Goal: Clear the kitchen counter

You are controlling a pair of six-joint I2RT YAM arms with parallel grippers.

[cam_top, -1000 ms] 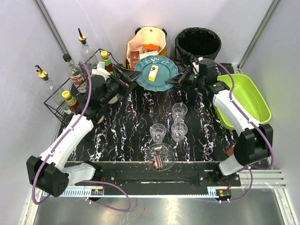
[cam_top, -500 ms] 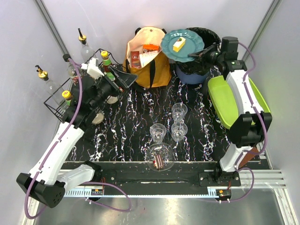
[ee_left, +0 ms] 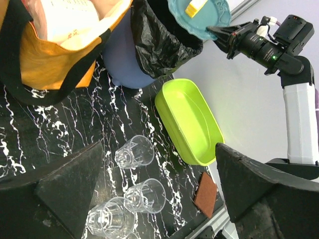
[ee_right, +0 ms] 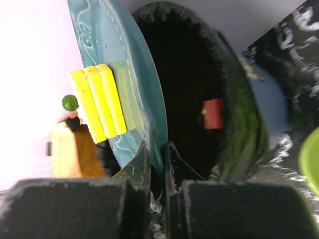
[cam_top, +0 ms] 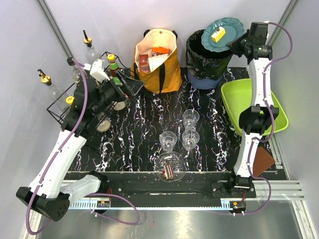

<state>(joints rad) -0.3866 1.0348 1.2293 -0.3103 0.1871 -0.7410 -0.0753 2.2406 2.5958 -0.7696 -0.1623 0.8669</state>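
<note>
Right fingers (ee_right: 141,167) pinching its rim, we are swinging the teal plate (cam_top: 230,25) off the surface (cam_top: 134,134) over the trash bin (cam_top: 205,50); left fingers (ee_left: 65,189) spread.

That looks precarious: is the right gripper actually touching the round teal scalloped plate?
Touching. In the right wrist view the right gripper pinches the rim of the round teal scalloped plate between both fingers.

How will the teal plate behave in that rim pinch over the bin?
The teal plate looks rigid and glazed: it probably won't flex, but might slip, since the right end effector pinches only its rim. Held above the bin, any tilt would likely slide the yellow block off.
</note>
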